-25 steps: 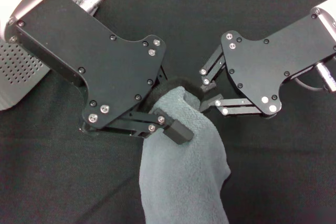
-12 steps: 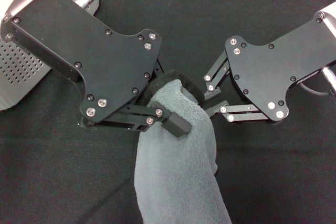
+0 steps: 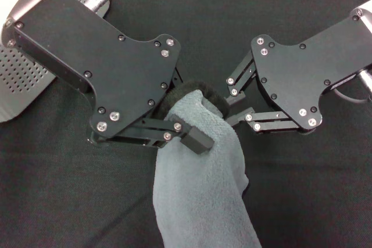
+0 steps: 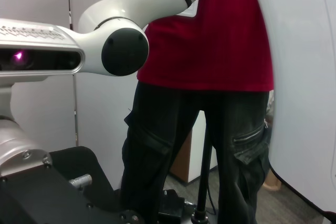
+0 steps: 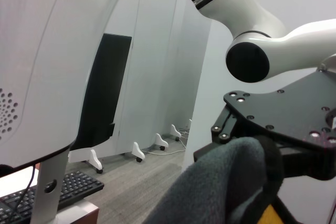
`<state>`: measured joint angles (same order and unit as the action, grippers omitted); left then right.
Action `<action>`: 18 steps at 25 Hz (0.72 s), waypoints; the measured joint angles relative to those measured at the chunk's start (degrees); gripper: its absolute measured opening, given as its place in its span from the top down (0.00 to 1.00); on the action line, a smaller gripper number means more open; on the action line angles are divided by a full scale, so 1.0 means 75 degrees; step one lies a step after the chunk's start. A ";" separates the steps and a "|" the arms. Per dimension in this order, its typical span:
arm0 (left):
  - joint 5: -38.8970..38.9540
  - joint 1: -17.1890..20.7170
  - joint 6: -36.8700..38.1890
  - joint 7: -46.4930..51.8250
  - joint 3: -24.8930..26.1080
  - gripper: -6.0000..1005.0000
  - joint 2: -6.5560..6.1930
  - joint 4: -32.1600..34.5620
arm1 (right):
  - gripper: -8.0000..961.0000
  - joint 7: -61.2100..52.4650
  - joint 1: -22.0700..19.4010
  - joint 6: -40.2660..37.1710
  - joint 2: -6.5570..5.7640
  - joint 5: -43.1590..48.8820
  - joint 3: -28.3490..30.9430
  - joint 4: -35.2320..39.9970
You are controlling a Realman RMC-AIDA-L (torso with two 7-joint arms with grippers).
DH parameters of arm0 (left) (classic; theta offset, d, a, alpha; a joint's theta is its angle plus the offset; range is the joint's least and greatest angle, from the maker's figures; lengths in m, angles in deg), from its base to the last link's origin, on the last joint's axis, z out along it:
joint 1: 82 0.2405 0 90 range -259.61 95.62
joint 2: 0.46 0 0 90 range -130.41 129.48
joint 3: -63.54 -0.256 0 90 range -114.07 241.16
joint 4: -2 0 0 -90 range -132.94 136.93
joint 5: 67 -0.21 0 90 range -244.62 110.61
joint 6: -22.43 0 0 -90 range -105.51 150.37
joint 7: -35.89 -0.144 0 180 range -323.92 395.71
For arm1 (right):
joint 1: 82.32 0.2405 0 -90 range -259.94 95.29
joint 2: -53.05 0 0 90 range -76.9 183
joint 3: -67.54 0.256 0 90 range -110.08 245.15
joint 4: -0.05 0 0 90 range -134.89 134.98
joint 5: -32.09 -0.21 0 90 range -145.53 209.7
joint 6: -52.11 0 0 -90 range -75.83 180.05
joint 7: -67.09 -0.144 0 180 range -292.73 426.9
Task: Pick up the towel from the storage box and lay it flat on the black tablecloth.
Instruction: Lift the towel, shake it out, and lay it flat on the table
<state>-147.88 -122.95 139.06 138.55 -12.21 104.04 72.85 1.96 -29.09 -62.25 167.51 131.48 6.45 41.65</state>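
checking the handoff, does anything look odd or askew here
Nothing damaged or spilled. The towel hangs bunched in a long drape from the left tool, not flat on the tablecloth; the right tool pinches its top edge.

My left pincer [image 3: 195,137] clamps the towel [image 3: 200,190] near its top edge, and my right pincer [image 3: 231,108] meets the same bunched edge from the other side. The towel hangs down over the black tablecloth [image 3: 302,196]. The storage box [image 3: 26,79] (perforated, light grey) sits at far left.
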 joint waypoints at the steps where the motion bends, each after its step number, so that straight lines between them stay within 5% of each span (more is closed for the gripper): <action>1: 0.0001 0.0000 0.0000 0.0000 0.0000 0.98 -0.0001 0.0003 | 0.87 -0.0006 0.0000 -0.0012 -0.0001 0.0002 0.0000 0.0002; 8: 0.0003 -0.0026 0.0000 0.0014 0.0000 0.98 -0.0001 0.0002 | 0.86 -0.0123 0.0018 0.0020 0.0011 0.0069 -0.0006 0.0015; 13: 0.0003 -0.0032 0.0000 0.0021 0.0000 0.98 0.0008 0.0005 | 0.65 -0.0079 -0.0011 0.0031 0.0024 0.0038 0.0003 0.0055; 18: 0.0003 -0.0034 0.0001 0.0009 0.0000 0.98 0.0013 -0.0001 | 0.65 -0.0021 0.0000 0.0012 0.0053 0.0021 0.0003 0.0061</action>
<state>-147.86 -123.21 139.06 138.62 -12.21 104.14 72.84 1.80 -29.09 -62.15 167.91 131.64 6.48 42.10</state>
